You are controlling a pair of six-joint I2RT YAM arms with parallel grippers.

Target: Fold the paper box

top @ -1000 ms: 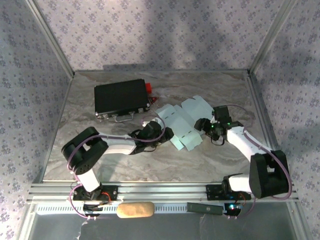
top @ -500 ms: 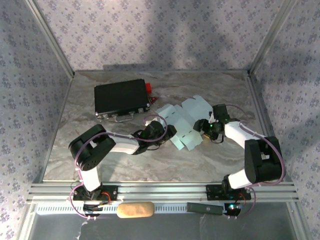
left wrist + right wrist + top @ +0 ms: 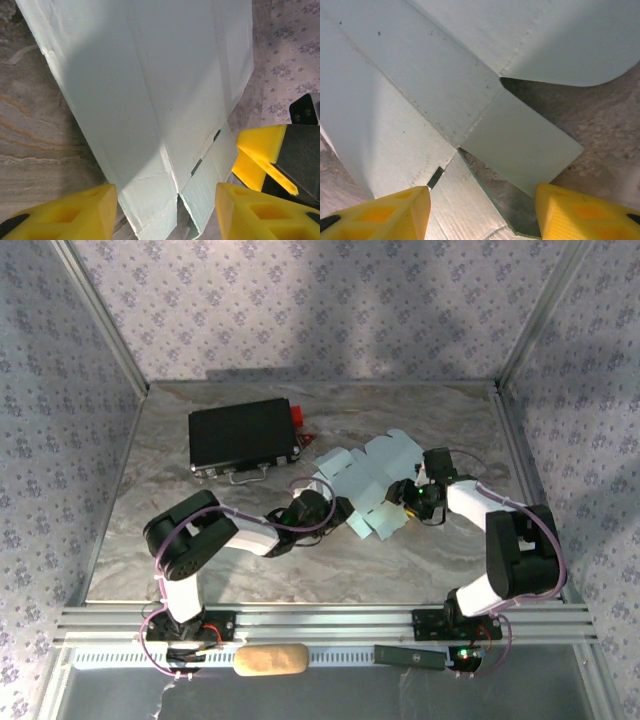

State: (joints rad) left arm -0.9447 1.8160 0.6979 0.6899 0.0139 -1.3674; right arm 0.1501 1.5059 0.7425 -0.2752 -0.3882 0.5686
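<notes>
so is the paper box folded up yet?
Spread, not folded: the paper box lies as an open die-cut sheet, flaps splayed out.

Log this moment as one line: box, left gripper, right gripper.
paper box: unfolded sheet on table | left gripper: open, astride sheet edge | right gripper: open, astride a flap

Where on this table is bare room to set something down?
Free: the near middle of the table between the arms, and the far right corner. Crowded: the centre, where the left gripper and right gripper flank the paper box.
</notes>
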